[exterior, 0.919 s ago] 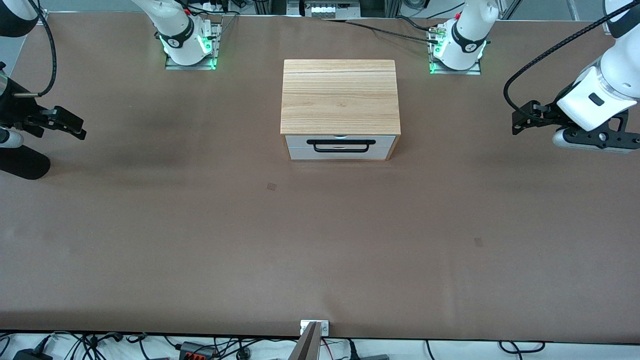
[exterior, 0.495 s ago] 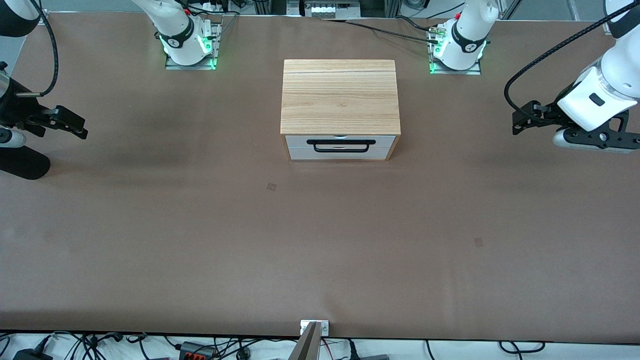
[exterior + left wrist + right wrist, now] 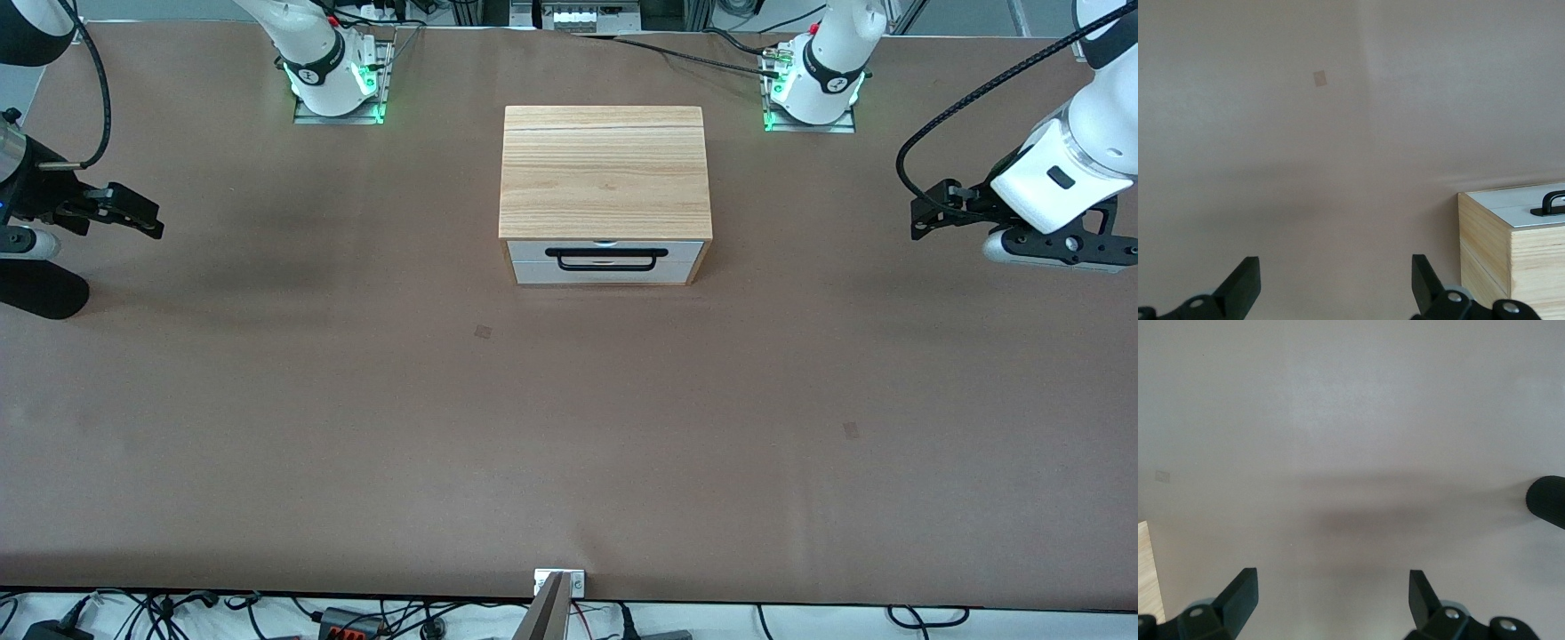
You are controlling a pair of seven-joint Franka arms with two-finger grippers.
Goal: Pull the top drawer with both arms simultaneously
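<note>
The top drawer (image 3: 529, 251) sits shut in the wood-topped cabinet (image 3: 605, 169) at mid-table. Its white front and black bar handle (image 3: 606, 254) face the front camera. My left gripper (image 3: 921, 220) hovers over the bare table toward the left arm's end, open and empty, well away from the cabinet. From the left wrist view, the left gripper (image 3: 1333, 280) is spread wide, with the cabinet (image 3: 1501, 253) and one end of the handle (image 3: 1551, 201) off to one side. My right gripper (image 3: 151, 226) hangs over the right arm's end, open and empty. The right gripper (image 3: 1330, 590) shows only table between its fingers.
A plain white lower drawer front (image 3: 605, 274) lies under the top one. A black rounded object (image 3: 40, 289) rests under the right arm. Both arm bases (image 3: 333, 80) (image 3: 813, 84) stand farther from the front camera than the cabinet. Brown table mat (image 3: 569, 427) spreads before the drawer fronts.
My right gripper has shifted a little toward the cabinet and slightly away from the front camera. The left arm and the drawer have not moved.
</note>
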